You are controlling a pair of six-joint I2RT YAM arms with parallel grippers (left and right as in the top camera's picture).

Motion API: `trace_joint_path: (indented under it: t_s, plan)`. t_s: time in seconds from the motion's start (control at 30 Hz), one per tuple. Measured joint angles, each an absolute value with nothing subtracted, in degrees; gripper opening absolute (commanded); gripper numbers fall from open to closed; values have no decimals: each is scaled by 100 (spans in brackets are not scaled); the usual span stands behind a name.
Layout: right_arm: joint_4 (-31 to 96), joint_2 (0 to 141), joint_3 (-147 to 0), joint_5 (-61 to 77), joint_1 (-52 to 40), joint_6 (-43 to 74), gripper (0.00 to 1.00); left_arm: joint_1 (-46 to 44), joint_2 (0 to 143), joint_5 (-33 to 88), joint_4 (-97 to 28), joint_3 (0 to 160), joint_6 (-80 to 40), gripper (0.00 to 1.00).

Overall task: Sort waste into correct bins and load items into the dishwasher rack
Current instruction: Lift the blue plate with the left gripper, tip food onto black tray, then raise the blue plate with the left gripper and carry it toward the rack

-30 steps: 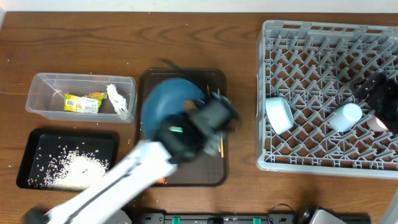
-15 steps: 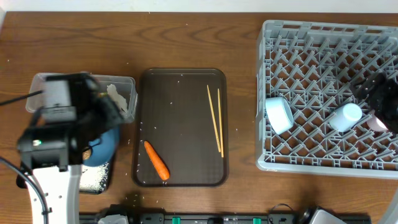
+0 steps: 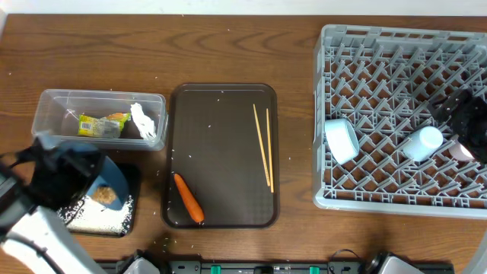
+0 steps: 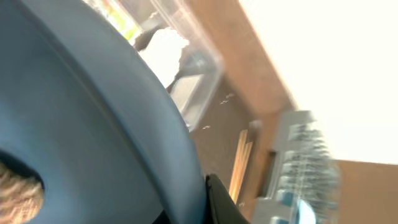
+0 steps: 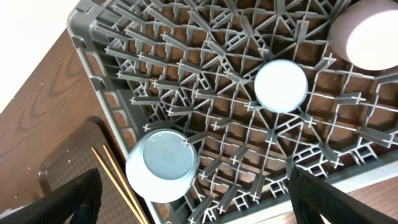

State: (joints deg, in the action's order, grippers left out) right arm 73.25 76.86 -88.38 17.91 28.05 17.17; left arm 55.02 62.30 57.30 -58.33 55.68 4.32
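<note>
My left gripper [image 3: 80,179] is shut on the rim of the large blue plate [image 3: 109,177] and holds it tilted over the black tray [image 3: 135,190], which holds white rice [image 3: 95,218]. A brown food lump [image 3: 104,196] lies on the plate. In the left wrist view the plate [image 4: 93,124] fills the left side. The clear tub [image 3: 53,106] holds the yellow-green wrapper [image 3: 99,125] and the white tissue [image 3: 143,122]. The carrot [image 3: 189,198] and the chopsticks [image 3: 263,146] lie on the brown serving tray [image 3: 221,114]. My right gripper [image 5: 205,205] is open and empty above the grey rack [image 3: 396,61].
In the rack lie the pale blue bowl [image 3: 342,139] on its side, a blue cup [image 3: 424,142] and a pink cup [image 3: 460,151]. The right wrist view shows the bowl [image 5: 161,165] and both cups [image 5: 281,85]. Rice grains are scattered on the table by the brown tray.
My left arm carried the blue plate off the brown tray to the left, past the clear tub, and now holds it tilted over the black tray. The right arm has not moved.
</note>
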Motion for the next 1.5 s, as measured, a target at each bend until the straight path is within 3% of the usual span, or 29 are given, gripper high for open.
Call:
trace_joint_path:
  t_s: [0.23,0.53,0.8,1.0,1.4,1.5]
  plan:
    - [7325,7686,-8838,1789,2805,1717,89,6340,6053,7264,-6707,5564,2086,6]
    - [7323,7686,-8838,1791,2805,1717,89,6316,5999,7935,-6702,5564,2624,6]
    - [7290,7686,-8838,1789,2805,1719,89,4987,5966,8606,-6117,5557,2700,6]
    - [7282,7686,-8838,1791,2805,1721,89,3376,6042,8663,-3566,5489,2307,6]
    - [7288,7684,-8831,1772,2805,1728,89,366,7526,6558,5297,5505,-2694,6]
    - [7286,7684,-8831,1772,2805,1728,89,-440,8374,6114,6643,5688,-3804,6]
